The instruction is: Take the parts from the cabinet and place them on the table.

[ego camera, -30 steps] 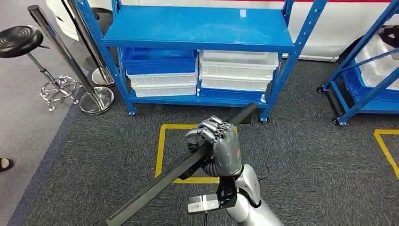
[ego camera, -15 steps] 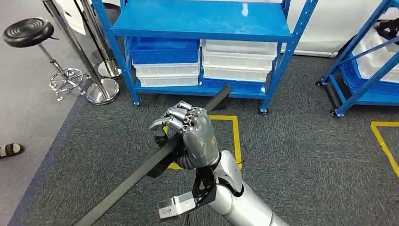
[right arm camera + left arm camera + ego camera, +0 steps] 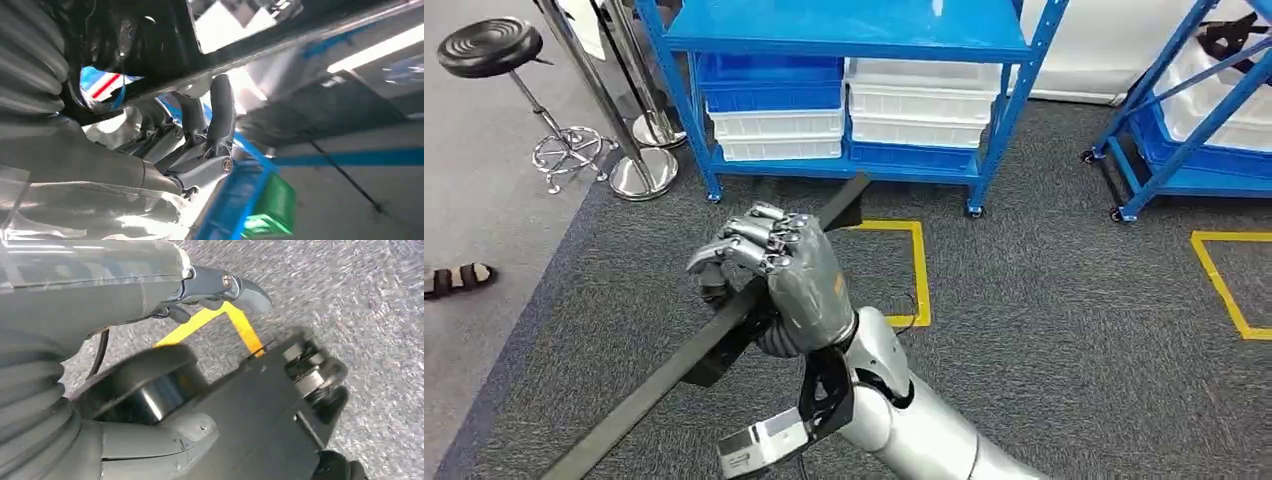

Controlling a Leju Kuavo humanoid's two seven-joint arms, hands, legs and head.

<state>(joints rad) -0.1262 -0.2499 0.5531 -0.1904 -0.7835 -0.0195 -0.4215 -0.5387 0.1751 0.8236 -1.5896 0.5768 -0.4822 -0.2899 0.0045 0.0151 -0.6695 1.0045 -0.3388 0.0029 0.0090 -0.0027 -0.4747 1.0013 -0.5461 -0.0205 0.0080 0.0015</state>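
Right robot hand (image 3: 794, 285) grips black bar (image 3: 654, 385); its label (image 3: 749, 458) seems unreadable.

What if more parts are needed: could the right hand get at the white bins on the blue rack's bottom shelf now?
Probably not: the right hand is wrapped around the long black bar, and the white bins sit across open carpet, beyond it.

Grey carpet floor (image 3: 1064, 340) carries yellow tape squares (image 3: 916, 270), a blue shelf rack (image 3: 844, 40) far ahead, and a black stool (image 3: 494, 48) far left.
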